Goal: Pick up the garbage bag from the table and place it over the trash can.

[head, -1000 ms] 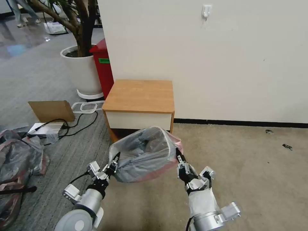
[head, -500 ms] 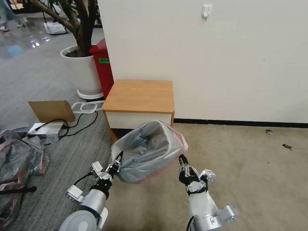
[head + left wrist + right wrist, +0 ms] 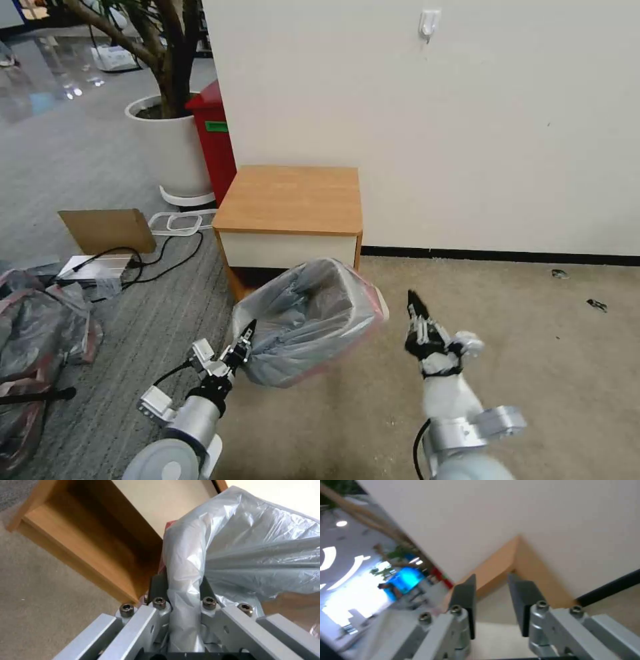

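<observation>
Nearest to me, the left gripper (image 3: 245,335) is clamped on the near left edge of the garbage bag (image 3: 308,319). In the left wrist view a fold of the bag (image 3: 186,580) runs down between the two fingers (image 3: 156,585) and is pinched there, with grey film spreading out beyond.

The right gripper (image 3: 417,308) sits on the right of the bag, apart from it, over the beige carpet (image 3: 533,347). In the right wrist view its two dark pads (image 3: 523,597) stand apart with a gap between them and nothing held.

The garbage bag is draped over a boxy form on the floor, just in front of the table (image 3: 291,199). Its mouth is open upward, its grey film is crinkled, and the pinkish-red rim shows along the right and lower sides. I take the form under it to be the trash can, but the film covers it and I cannot confirm this.

The table stands against the white wall (image 3: 433,120), its top bare and its white drawer front (image 3: 288,251) facing me.

To my left, a heap of grey-pink bags (image 3: 40,333) lies on the grey carpet, with a cardboard piece (image 3: 107,230) and black cables (image 3: 160,253) beyond it. Farther back stand a red bin (image 3: 215,143) and a white planter (image 3: 170,147).
</observation>
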Available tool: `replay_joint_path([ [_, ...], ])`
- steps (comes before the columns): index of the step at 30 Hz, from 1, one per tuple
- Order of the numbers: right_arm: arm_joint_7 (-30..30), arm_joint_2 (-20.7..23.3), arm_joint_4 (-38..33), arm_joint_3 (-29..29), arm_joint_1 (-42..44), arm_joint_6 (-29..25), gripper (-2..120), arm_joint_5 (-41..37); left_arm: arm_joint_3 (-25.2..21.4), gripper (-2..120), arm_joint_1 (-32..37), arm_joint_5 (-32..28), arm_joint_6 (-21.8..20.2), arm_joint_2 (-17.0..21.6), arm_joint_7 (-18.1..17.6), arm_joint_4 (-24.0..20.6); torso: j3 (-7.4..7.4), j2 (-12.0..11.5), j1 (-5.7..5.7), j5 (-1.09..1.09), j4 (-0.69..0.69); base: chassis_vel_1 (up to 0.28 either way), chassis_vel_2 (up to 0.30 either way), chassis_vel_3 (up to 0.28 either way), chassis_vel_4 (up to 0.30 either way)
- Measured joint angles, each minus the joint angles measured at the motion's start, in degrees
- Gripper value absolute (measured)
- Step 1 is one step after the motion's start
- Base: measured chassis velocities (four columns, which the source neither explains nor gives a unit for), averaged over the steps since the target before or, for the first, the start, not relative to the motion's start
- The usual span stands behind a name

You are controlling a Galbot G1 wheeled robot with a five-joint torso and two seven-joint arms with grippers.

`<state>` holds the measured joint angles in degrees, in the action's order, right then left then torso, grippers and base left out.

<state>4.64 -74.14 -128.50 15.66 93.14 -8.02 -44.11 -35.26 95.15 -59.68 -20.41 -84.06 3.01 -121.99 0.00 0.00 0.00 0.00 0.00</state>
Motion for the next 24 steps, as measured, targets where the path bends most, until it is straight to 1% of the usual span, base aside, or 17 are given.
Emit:
replay_joint_path([
  [1, 0.0, 0.0, 0.0, 0.0, 0.0, 0.0, 28, 0.0, 0.0, 4, 0.0, 0.0, 0.0, 0.0, 0.0, 0.0, 0.0, 0.0, 0.0, 0.0, 0.0, 0.0, 0.0, 0.0, 0.0],
  [3, -1.7, 3.1, 0.0, -1.0, -1.9, 2.2, 37, -5.1, -0.1, 4, -0.2, 0.0, -0.2, 1.3, 0.8, 0.4, 0.0, 0.0, 0.0, 0.0, -0.01, 0.0, 0.0, 0.0, 0.0],
  [4, -1.7, 3.1, 0.0, -1.0, -1.9, 2.2, 37, -5.1, -0.1, 4, -0.2, 0.0, -0.2, 1.3, 0.8, 0.4, 0.0, 0.0, 0.0, 0.0, -0.01, 0.0, 0.0, 0.0, 0.0],
  [5, -2.4, 4.3, 0.2, -1.1, -2.8, 3.1, 41, -6.8, -0.2, 4, -0.2, 0.0, -0.3, 1.7, 1.0, 0.5, 0.0, 0.0, 0.0, 0.01, 0.0, 0.0, 0.0, 0.0, 0.0],
  [7, -4.4, 7.3, 1.2, -1.2, -4.7, 4.8, 53, -12.2, -0.7, 4, -0.3, 0.0, -0.3, 2.3, 1.3, 0.6, 0.0, 0.0, 0.0, 0.01, 0.01, 0.0, 0.0, 0.0, 0.0],
  [8, -4.8, 8.0, 1.4, -1.1, -5.0, 5.1, 56, -13.3, -0.9, 4, -0.3, 0.0, -0.4, 2.3, 1.4, 0.6, 0.0, 0.0, 0.0, 0.01, 0.0, 0.0, 0.0, 0.0, 0.0],
  [9, -4.8, 8.0, 1.4, -1.1, -5.0, 5.1, 56, -13.3, -0.9, 4, -0.3, 0.0, -0.4, 2.3, 1.4, 0.6, 0.0, 0.0, 0.0, 0.01, 0.0, 0.0, 0.0, 0.0, 0.0],
  [11, -6.3, 9.9, 2.0, -1.0, -5.4, 5.5, 67, -16.0, -1.1, 4, -0.2, 0.0, -0.4, 2.4, 1.5, 0.6, 0.0, 0.0, 0.0, 0.01, 0.0, 0.0, 0.0, 0.0, 0.0],
  [13, -6.4, 10.1, 2.0, -1.0, -5.4, 5.5, 67, -16.2, -1.2, 4, -0.2, 0.0, -0.4, 2.4, 1.5, 0.6, 0.0, 0.0, 0.0, 0.01, 0.0, 0.0, 0.0, 0.0, 0.0],
  [14, -8.3, 11.8, 2.5, -0.9, -4.8, 5.6, 76, -18.0, -1.3, 4, -0.3, 0.0, -0.4, 2.4, 1.7, 0.6, 0.0, 0.0, 0.0, 0.01, 0.0, 0.0, 0.0, 0.0, 0.0],
  [15, -9.8, 12.5, 2.9, -0.9, -4.4, 5.6, 82, -18.7, -1.3, 4, -0.3, 0.0, -0.4, 2.4, 1.7, 0.7, 0.0, 0.0, 0.0, 0.0, 0.0, 0.0, 0.0, 0.0, 0.0],
  [17, -11.7, 12.9, 3.5, -0.9, -4.0, 5.5, 88, -19.3, -1.3, 4, -0.4, 0.0, -0.4, 2.4, 1.7, 0.8, 0.0, 0.0, 0.0, 0.0, 0.0, 0.0, 0.0, 0.0, 0.0],
  [18, -11.7, 12.9, 3.5, -0.9, -4.0, 5.5, 88, -19.3, -1.3, 4, -0.4, 0.0, -0.4, 2.4, 1.7, 0.8, 0.0, 0.0, 0.0, 0.0, 0.0, 0.0, 0.0, 0.0, 0.0],
  [19, -13.0, 12.7, 4.0, -1.0, -3.7, 5.5, 94, -19.9, -1.3, 4, -0.6, 0.0, -0.3, 2.4, 1.8, 0.8, 0.0, 0.0, 0.0, 0.0, 0.0, 0.0, 0.0, 0.0, 0.0],
  [21, -13.9, 11.4, 4.5, -1.6, -3.7, 5.4, 99, -20.5, -1.2, 4, -0.7, 0.0, -0.3, 2.3, 1.8, 0.9, 0.0, 0.0, 0.0, 0.01, 0.0, 0.0, 0.0, 0.0, 0.0],
  [23, -14.0, 11.2, 4.5, -1.7, -3.7, 5.3, 99, -20.6, -1.2, 4, -0.7, 0.0, -0.3, 2.3, 1.8, 0.9, 0.0, 0.0, 0.0, 0.0, 0.0, 0.0, 0.0, 0.0, 0.0],
  [24, -14.5, 10.3, 4.8, -2.0, -4.0, 5.3, 100, -20.9, -1.2, 4, -0.7, 0.0, -0.3, 2.3, 1.8, 0.9, 0.0, 0.0, 0.0, 0.0, 0.0, 0.0, 0.0, 0.0, 0.0],
])
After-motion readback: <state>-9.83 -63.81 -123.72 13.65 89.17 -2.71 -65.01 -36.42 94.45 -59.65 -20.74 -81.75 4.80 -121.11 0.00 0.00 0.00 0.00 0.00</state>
